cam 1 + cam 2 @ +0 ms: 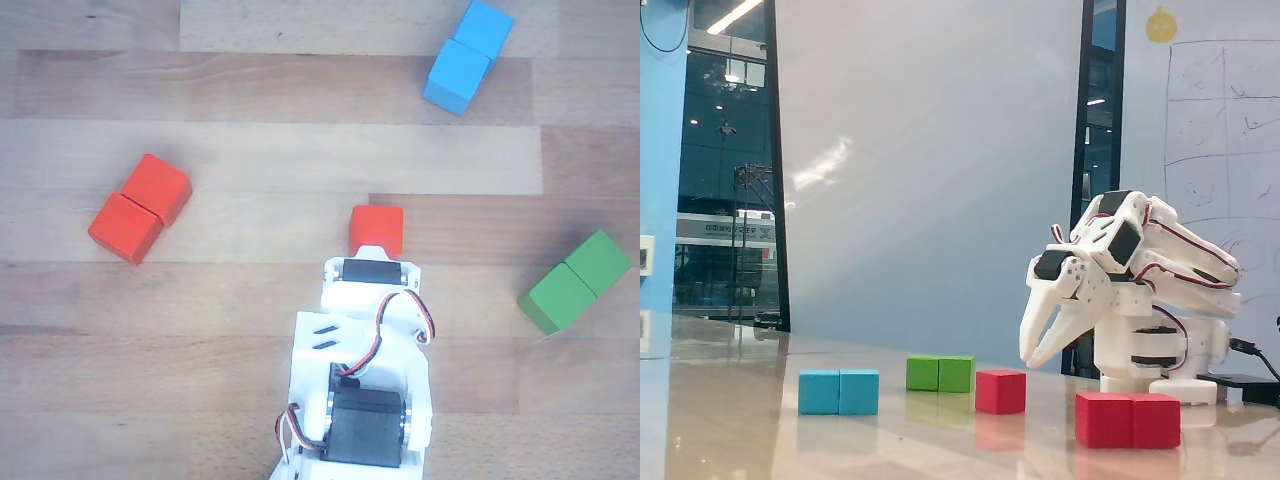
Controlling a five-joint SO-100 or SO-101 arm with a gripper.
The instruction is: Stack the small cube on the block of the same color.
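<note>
The gripper (1032, 352) is hanging with its jaws shut and holding nothing, just above the cube (1000, 391), which is sitting on the table (250, 300) well apart from the red block (140, 207)

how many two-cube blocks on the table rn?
3. In the other view: red block at left, blue block at top right, green block at right. The small cube is single, not counted. The arm could hide something beneath it.
</note>
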